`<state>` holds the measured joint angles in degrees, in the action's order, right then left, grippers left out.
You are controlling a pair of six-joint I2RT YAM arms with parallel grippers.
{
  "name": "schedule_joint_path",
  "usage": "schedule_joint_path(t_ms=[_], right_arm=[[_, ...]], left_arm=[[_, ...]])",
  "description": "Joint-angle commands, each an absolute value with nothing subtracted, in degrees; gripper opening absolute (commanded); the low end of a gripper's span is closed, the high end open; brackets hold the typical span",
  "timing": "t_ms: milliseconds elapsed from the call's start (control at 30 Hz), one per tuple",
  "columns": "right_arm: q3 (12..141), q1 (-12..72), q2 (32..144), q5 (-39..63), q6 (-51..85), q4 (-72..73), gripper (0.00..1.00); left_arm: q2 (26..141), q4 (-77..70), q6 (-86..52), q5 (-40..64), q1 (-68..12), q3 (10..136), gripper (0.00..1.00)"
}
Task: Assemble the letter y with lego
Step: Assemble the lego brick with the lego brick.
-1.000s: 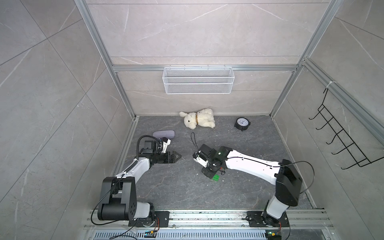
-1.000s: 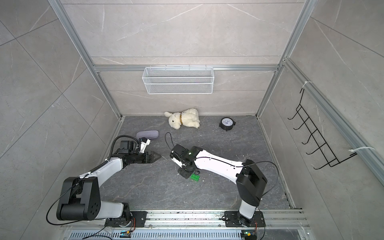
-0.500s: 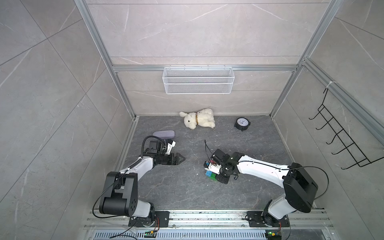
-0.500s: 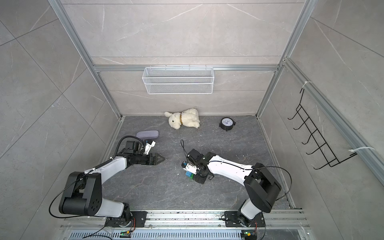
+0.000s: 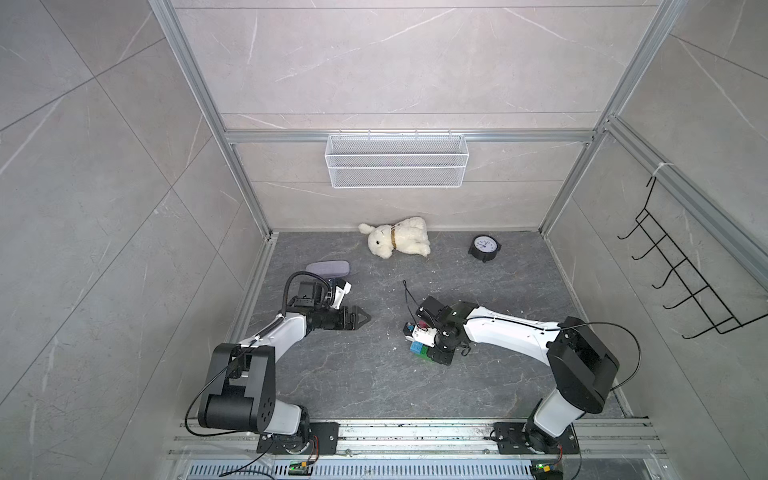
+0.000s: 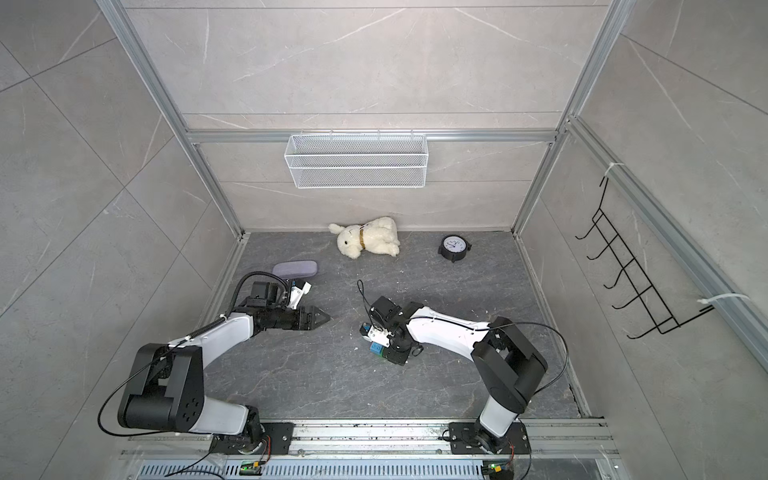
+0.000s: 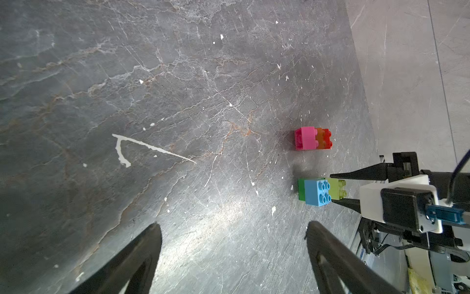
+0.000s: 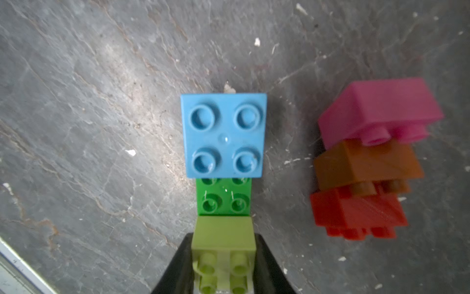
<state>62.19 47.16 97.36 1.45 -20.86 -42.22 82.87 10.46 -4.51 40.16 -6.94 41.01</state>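
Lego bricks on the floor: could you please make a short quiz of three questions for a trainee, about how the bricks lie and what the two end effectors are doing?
1. True or false: the pink-orange-red stack is already joined to the green bar.
2. Which brick does the right end effector clamp? A. the blue brick B. the yellow-green brick C. the pink brick
3. Fill the gap: the left end effector is ____ and holds nothing.
Key: 1. False; the stack lies apart from the bar, on its side. 2. B. 3. open.
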Motion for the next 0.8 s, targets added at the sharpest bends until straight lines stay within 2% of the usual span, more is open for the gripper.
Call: schedule_joint_path(t_ms=[0, 333, 767], right_arm=[[63.09, 46.91, 100.86, -0.12, -21.87, -44.66, 0.25], [64.3, 46.91, 105.78, -2.78, -23.67, -48.18, 0.22], [66.09, 47.0, 110.08, -1.45, -23.06, -49.71, 0.19]], left_arm=[[82.61, 10.65, -3.97, 40.15, -6.94, 42.95, 0.92], [82.62, 10.65, -3.89, 40.0, -6.94, 43.07, 0.92], [80.3, 10.5, -2.87, 38.92, -6.94, 42.87, 0.92]])
